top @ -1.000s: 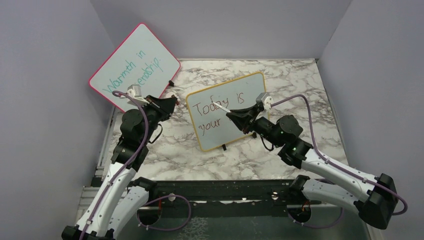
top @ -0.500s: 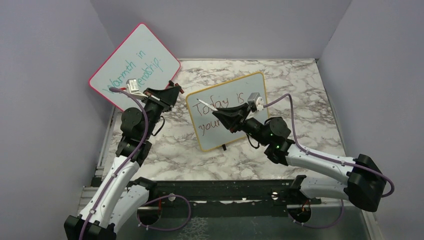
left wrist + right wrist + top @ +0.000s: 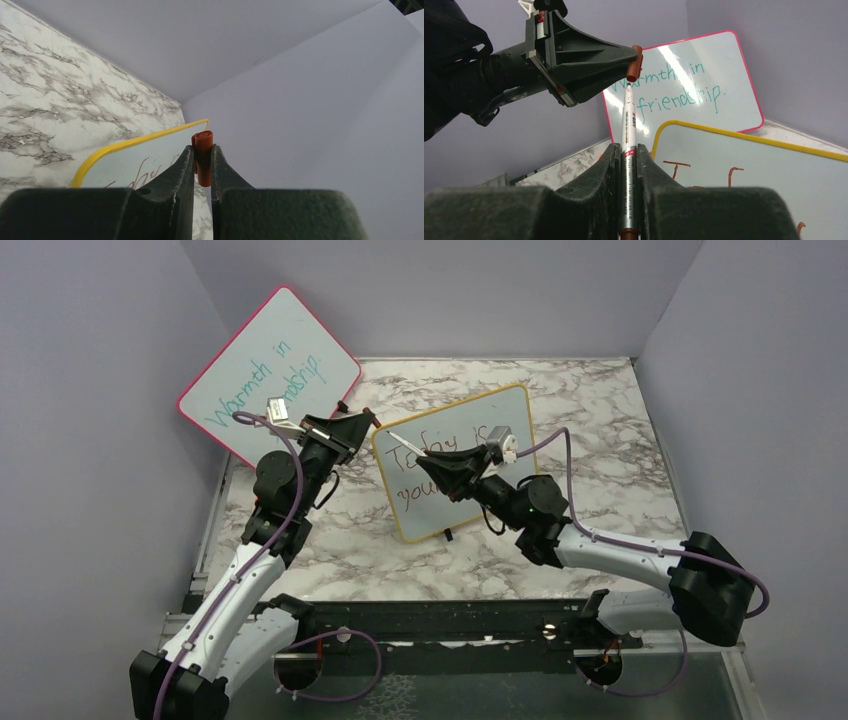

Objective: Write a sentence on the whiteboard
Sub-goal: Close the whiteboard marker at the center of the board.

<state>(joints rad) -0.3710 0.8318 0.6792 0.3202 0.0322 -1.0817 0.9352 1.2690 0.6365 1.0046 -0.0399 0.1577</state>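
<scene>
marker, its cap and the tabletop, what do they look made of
Marker: silvery barrel with a sheen, plastic or thin metal, unclear which. Cap: red-brown, smooth and dull, likely moulded plastic. Tabletop: white with grey veins, marble look, possibly a printed laminate.

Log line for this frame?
left claw: shut on cap | right claw: shut on marker | marker tip: near cap, not inserted | whiteboard: standing, written on
</scene>
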